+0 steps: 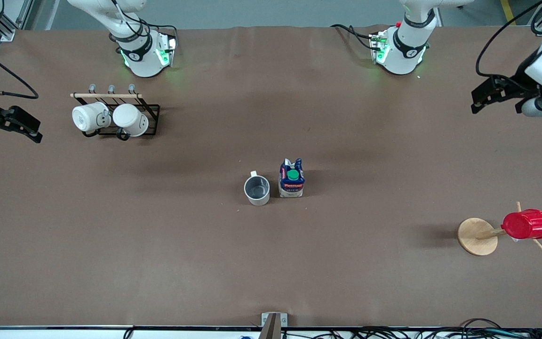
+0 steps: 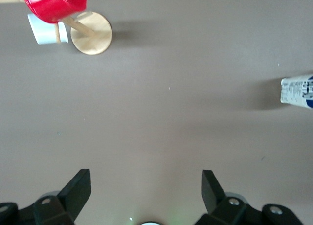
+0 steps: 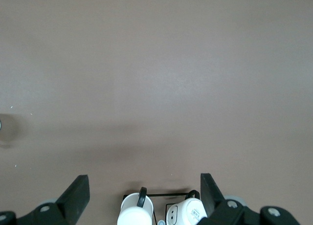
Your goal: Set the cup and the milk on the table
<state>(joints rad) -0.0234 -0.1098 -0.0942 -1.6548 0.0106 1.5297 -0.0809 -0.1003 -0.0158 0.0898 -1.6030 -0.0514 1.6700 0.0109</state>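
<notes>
The cup [image 1: 257, 190] stands upright on the brown table [image 1: 271, 263] near its middle, grey inside showing, its handle pointing toward the robots' bases. The milk [image 1: 291, 178] stands upright right beside it, on the side toward the left arm's end; its white lower body shows at the edge of the left wrist view [image 2: 297, 91]. My left gripper [image 1: 477, 102] is open and empty over the left arm's end of the table [image 2: 145, 183]. My right gripper [image 1: 35, 133] is open and empty over the right arm's end, beside the mug rack [image 3: 144, 186].
A black wire rack [image 1: 151, 117] holds two white mugs [image 1: 90, 117] [image 1: 131, 119] with black handles near the right arm's end; they also show in the right wrist view [image 3: 133, 214]. A red ribbed cup [image 1: 526, 224] hangs on a peg stand with a round wooden disc [image 1: 475, 238] near the left arm's end.
</notes>
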